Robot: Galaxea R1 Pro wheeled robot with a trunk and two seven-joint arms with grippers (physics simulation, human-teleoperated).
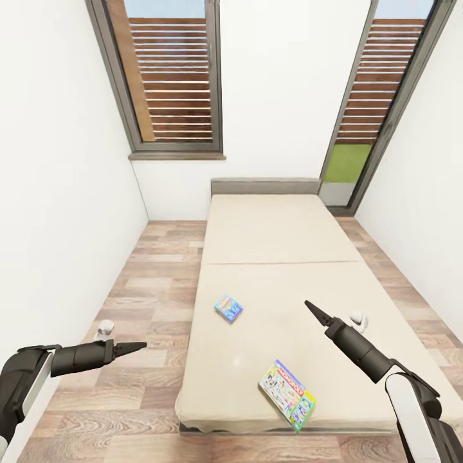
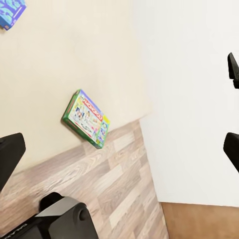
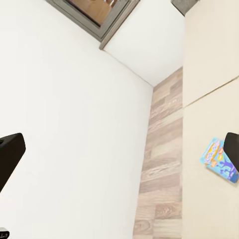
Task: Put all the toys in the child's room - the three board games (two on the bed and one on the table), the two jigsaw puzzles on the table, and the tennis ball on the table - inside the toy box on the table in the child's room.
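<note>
The two board games you are after lie flat on the low beige-covered bed (image 1: 276, 257). The longer white-green printed flat box (image 1: 287, 393) sits near the foot corner, turned askew, with one corner close to the mattress edge. The small blue square printed box (image 1: 228, 307) rests further up, near the bed's left side, well apart from the first.

Your right gripper (image 1: 311, 308) hangs above the cover, up the bed from the white-green box and across from the blue one, touching neither. In the right wrist view its fingers stand spread with nothing between them. Your left gripper (image 1: 138, 346) is out over the wood-plank floor (image 1: 148, 276) beside the bed, pointing toward it, and the left wrist view shows its fingers likewise parted and empty.

You are at the approach step, with no bed game picked up yet. The next move likely calls for rolling closer or leaning in, then lowering a gripper onto a box edge; a flat box on a soft cover may be awkward to pinch.
</note>
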